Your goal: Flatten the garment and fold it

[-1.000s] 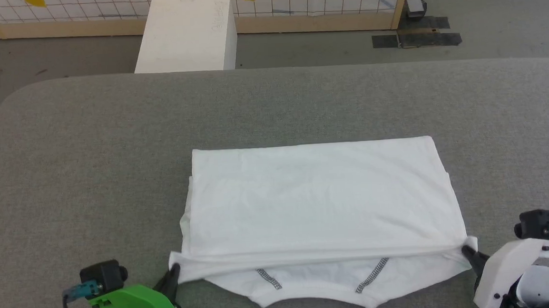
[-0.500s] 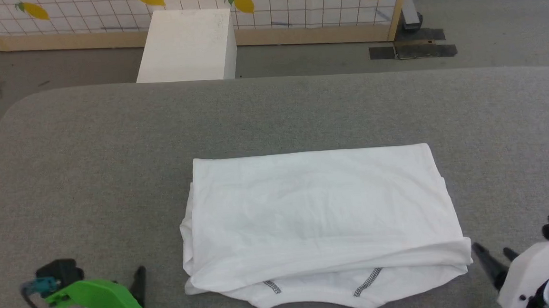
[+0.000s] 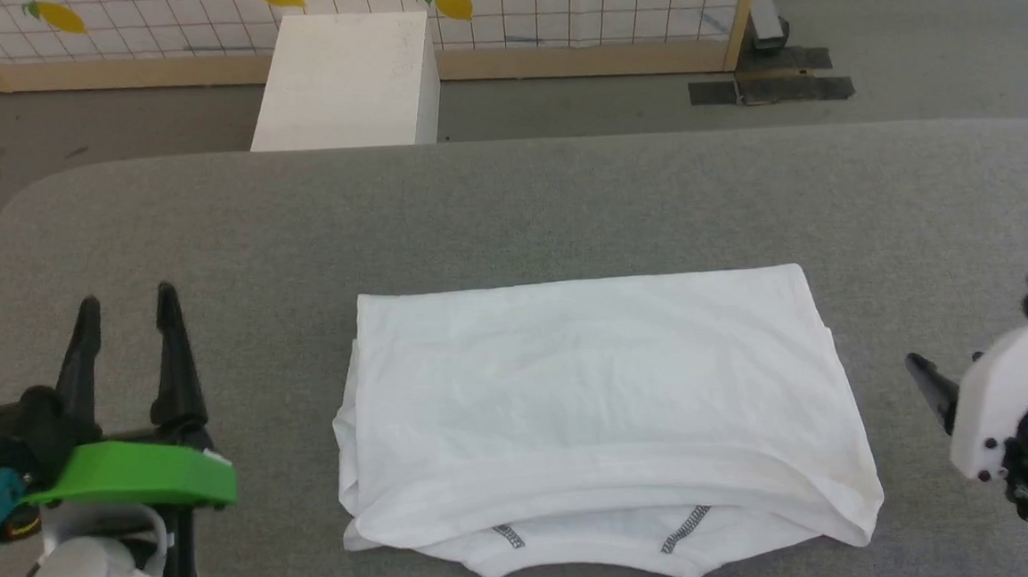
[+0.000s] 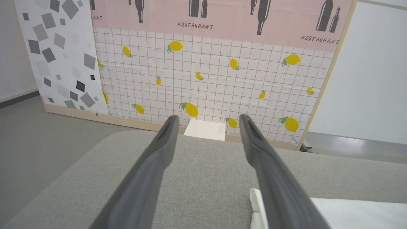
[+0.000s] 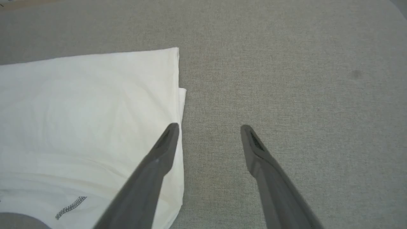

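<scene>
The garment (image 3: pixel 592 391) lies folded into a white rectangle on the grey table (image 3: pixel 562 196), with dark zigzag seams peeking out along its near edge. Well left of the cloth, my left gripper (image 3: pixel 126 299) is open and holds nothing. In the left wrist view the left gripper (image 4: pixel 206 117) points over the table toward the wall, with a corner of the garment (image 4: pixel 349 213) at the lower right. My right gripper (image 3: pixel 944 358) is open just right of the cloth. The right wrist view has the right gripper (image 5: pixel 208 127) above bare table beside the garment (image 5: pixel 89 105).
A white box (image 3: pixel 344 67) stands on the floor beyond the table's far edge, also seen as the white box (image 4: pixel 205 129). Behind it is a lemon-print panel (image 3: pixel 550 1). A dark floor plate (image 3: pixel 769 85) lies at the far right. Bare table surrounds the cloth.
Both grippers opened and let go of the garment's near corners, then drew outward and up. The top layer settled flat. The camera shifted slightly.
</scene>
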